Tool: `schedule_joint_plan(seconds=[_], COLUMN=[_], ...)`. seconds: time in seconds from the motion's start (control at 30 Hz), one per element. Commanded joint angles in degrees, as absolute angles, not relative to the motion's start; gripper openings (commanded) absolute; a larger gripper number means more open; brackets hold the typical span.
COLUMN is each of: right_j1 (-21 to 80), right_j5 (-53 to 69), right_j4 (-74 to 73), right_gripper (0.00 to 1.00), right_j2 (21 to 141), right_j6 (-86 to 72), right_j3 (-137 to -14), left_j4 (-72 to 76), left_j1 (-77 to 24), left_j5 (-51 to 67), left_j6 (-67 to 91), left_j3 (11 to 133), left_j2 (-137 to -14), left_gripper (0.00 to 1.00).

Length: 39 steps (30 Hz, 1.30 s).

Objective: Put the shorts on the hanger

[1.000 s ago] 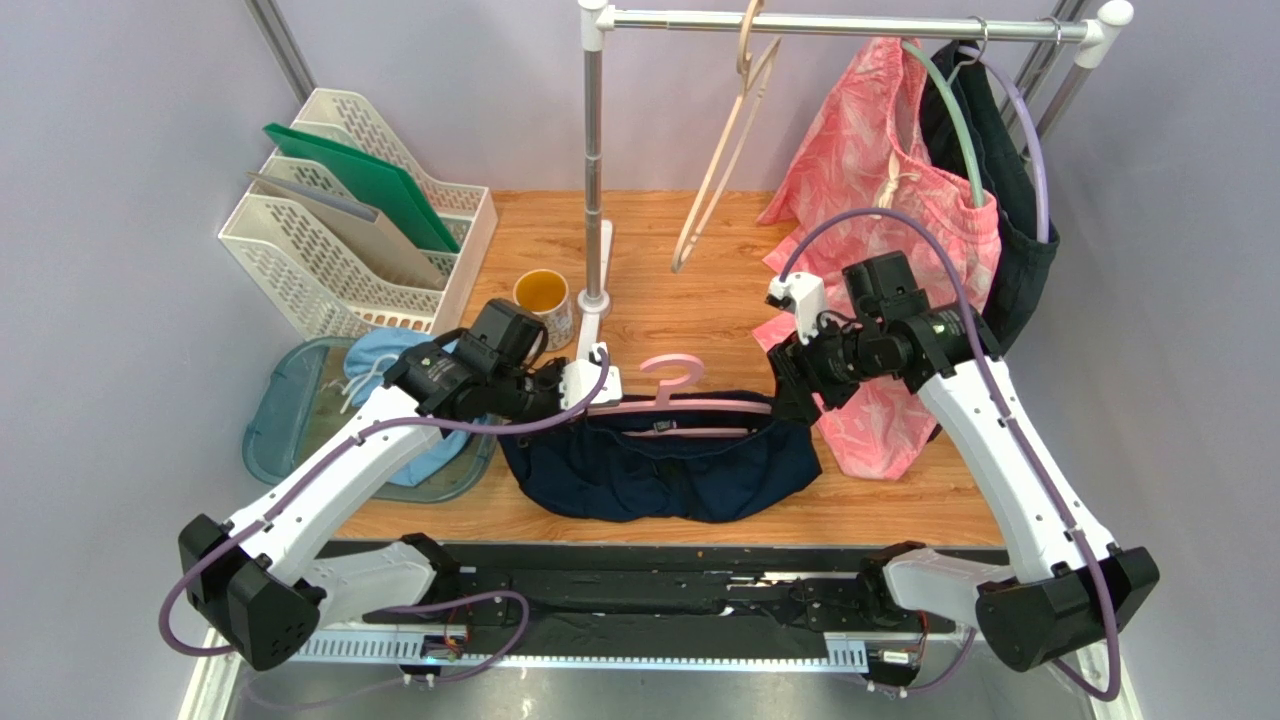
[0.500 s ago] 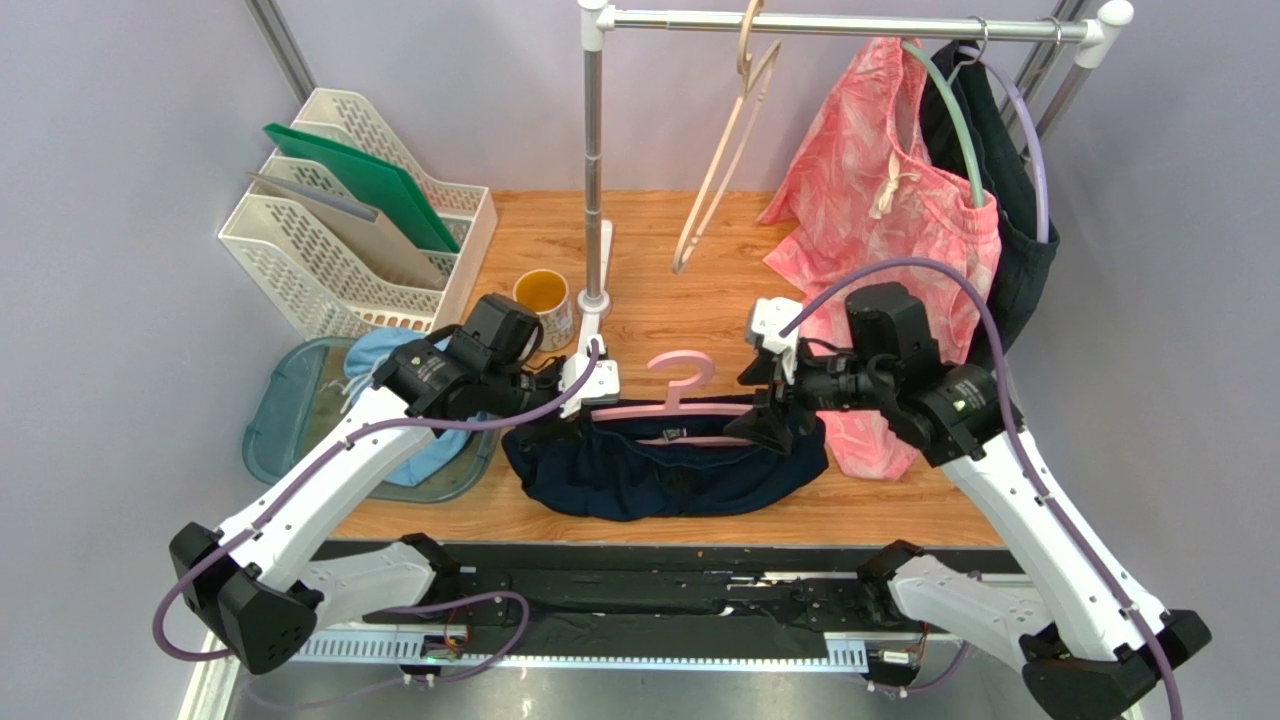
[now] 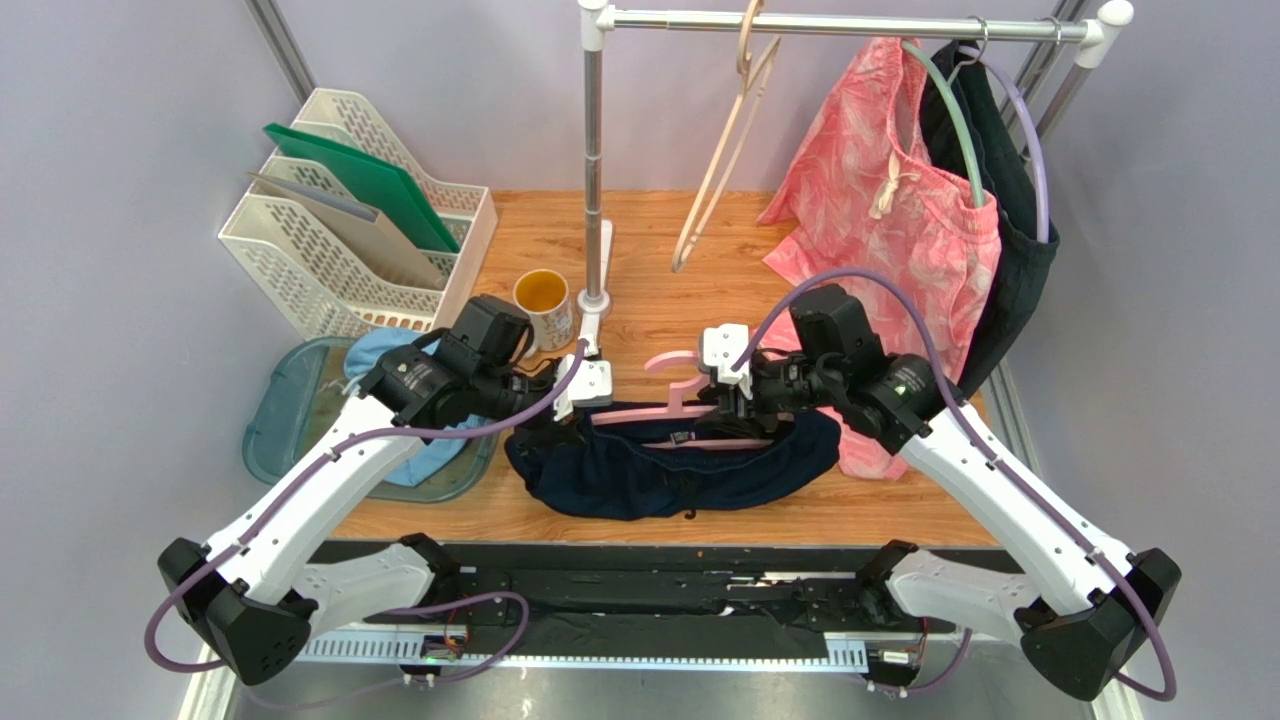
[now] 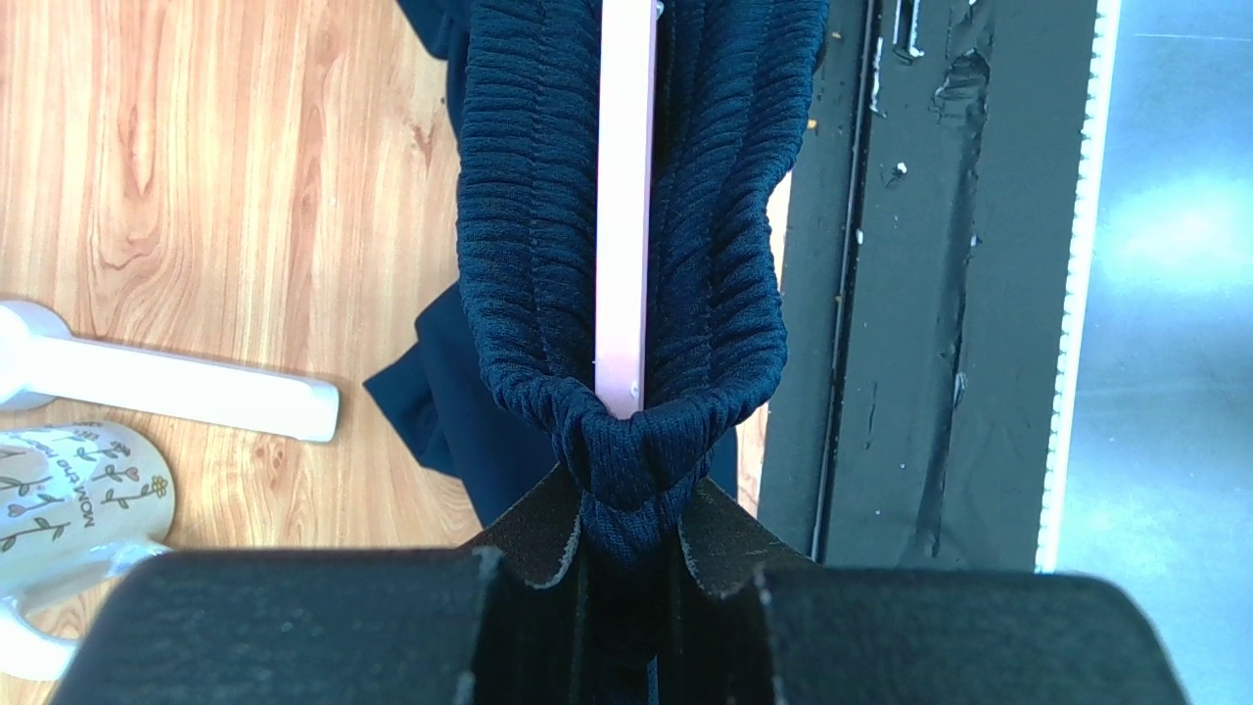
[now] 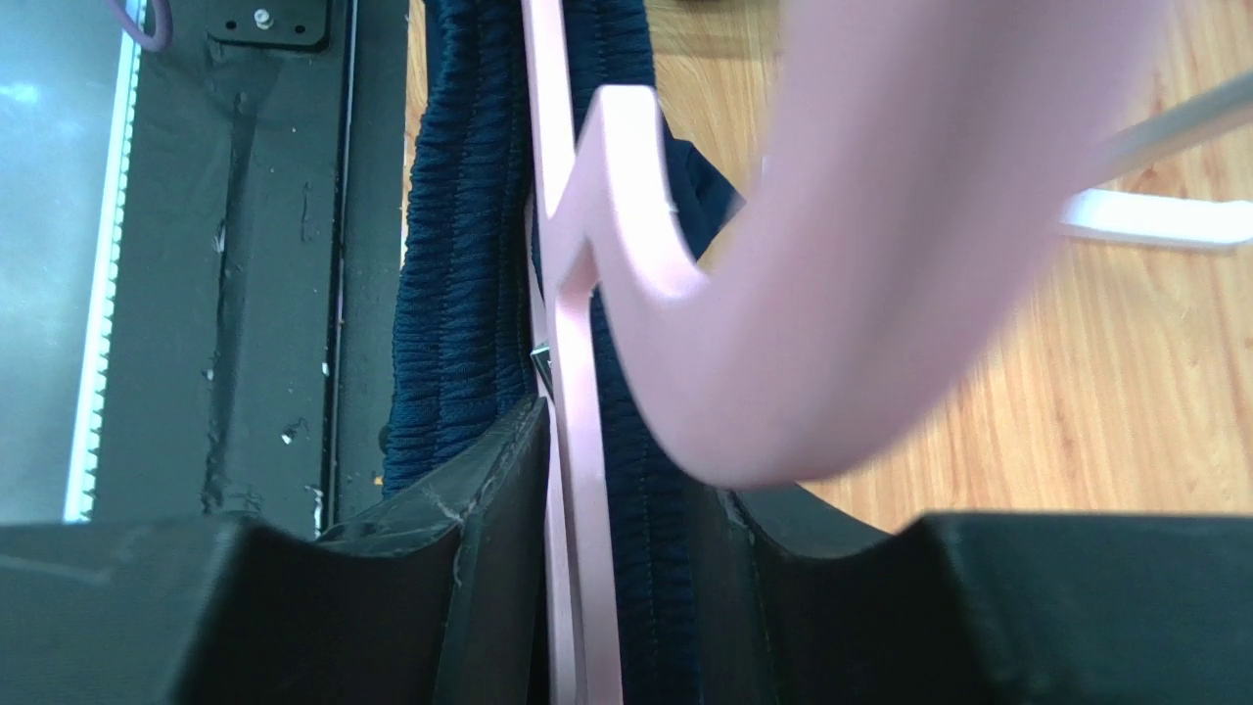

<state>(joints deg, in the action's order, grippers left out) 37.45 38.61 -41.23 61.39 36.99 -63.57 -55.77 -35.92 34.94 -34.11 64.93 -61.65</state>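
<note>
Navy shorts [image 3: 669,468], soft and limp, lie at frame centre, waistband stretched around the pink hanger [image 3: 679,375]. Left gripper [image 4: 633,532] pinches the waistband's end. Right gripper [image 5: 606,500] is closing around the hanger bar. Best hold, by judgement: the ribbed elastic waistband.

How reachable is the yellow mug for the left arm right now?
Probably not yet: the mug stands close beside the left gripper, well within range, but its jaws are shut on the end of the shorts, stretched over the hanger. It would have to release first.
</note>
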Motion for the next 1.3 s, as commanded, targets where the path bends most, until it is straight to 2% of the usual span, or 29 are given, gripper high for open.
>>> schedule_joint_plan(seconds=[0.0,0.13,0.23,0.47,0.63,0.77,0.83,1.0,1.27], right_j1=[38.41,38.50,38.41,37.53,37.18,37.09,36.92,32.09,26.29], right_j5=[39.90,38.07,35.69,34.10,33.67,30.86,25.86,17.76,11.45], right_j4=[-41.39,-43.41,-45.08,-50.53,-55.19,-57.30,-60.10,-69.76,-74.09], right_gripper=[0.39,0.00,0.00,0.00,0.00,0.00,0.00,0.00,0.00], right_j2=[59.51,58.28,56.70,52.21,50.98,50.63,51.15,52.73,54.05], right_j6=[43.33,43.33,43.77,43.33,42.63,35.54,32.18,22.60,13.11], right_j3=[-62.67,-62.84,-63.46,-65.38,-67.58,-70.39,-73.55,-78.92,-83.40], left_j4=[-53.35,-53.44,-54.05,-58.18,-58.62,-57.05,-56.52,-54.67,-51.42], left_j1=[-36.12,-36.12,-35.95,-32.00,-30.94,-30.94,-30.94,-30.94,-30.94], left_j5=[38.94,38.94,38.50,39.20,38.94,40.69,40.00,38.32,38.67], left_j6=[-33.49,-33.66,-33.66,-35.59,-36.91,-34.11,-32.44,-29.01,-24.88], left_j3=[66.53,66.27,65.66,65.21,65.92,69.25,71.36,75.05,76.29], left_j2=[-59.85,-59.33,-58.45,-57.31,-56.51,-56.08,-55.90,-57.21,-58.53], left_gripper=[0.00,0.00,0.02,0.37,0.50,0.73,0.79,0.81,0.84])
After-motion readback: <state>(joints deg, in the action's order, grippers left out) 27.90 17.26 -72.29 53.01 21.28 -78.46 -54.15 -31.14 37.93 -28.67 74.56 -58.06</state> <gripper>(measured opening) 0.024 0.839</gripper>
